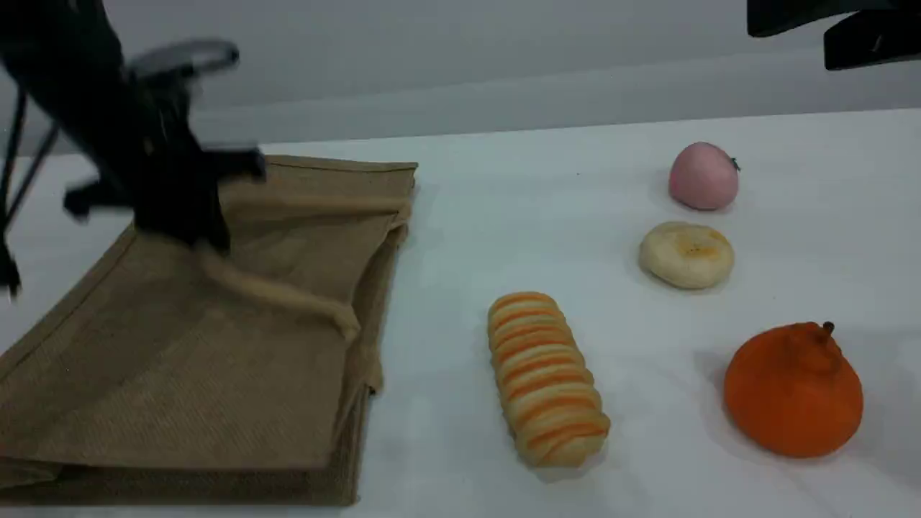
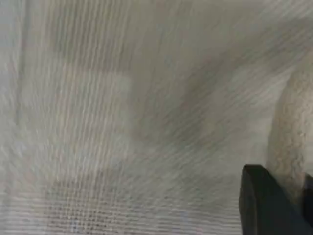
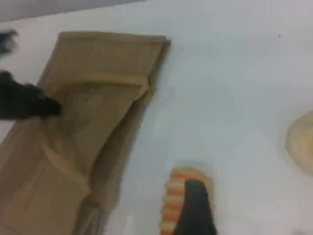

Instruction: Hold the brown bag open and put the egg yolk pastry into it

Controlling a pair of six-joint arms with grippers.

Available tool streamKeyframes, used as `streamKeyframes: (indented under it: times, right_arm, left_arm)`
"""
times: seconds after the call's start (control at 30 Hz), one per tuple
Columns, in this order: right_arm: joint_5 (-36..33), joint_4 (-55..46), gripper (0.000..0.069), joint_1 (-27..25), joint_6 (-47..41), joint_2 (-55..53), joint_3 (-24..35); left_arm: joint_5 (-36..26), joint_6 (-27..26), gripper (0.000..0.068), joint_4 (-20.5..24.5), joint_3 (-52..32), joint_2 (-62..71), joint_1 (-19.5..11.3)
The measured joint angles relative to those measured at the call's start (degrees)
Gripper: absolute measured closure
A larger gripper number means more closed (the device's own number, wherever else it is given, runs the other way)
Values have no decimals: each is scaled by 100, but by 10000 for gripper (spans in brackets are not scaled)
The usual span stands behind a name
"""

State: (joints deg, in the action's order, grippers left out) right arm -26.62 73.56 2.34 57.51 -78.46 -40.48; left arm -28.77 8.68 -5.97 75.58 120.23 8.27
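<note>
The brown bag lies flat at the table's left and also shows in the right wrist view. My left gripper is down on its upper side, shut on a beige loop handle. That handle rises off the cloth to the fingers. Up close, the handle runs beside a dark fingertip over the weave. The egg yolk pastry rests on the table at the right, its edge also visible. My right gripper hangs high at the top right, open and holding nothing, one fingertip showing.
A long orange-striped bread roll lies mid-table, below my right fingertip in the wrist view. A pink round fruit sits behind the pastry. An orange pear-shaped fruit stands in front of it.
</note>
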Motion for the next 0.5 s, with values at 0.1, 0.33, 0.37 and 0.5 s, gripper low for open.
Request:
streamKeyframes:
  times: [0.1,0.33,0.37,0.5]
  right_arm:
    - [24,24,214,0,49,-49,0]
    - [66,836,214,129,755,-513,0]
    - [137,995,214,172,952,-610,0]
    - [568,1896,214,340,1791,-1032,0]
  left_arm:
    - [-564,-323,599,-115,361,-412,0]
    - [-1751,-1203,599,-723,1251,-1496,0]
    - [-1904,-1320,599,-825,1367,-1631,0]
    - [-2458,-1688,599,-1232,1657,-2033,0]
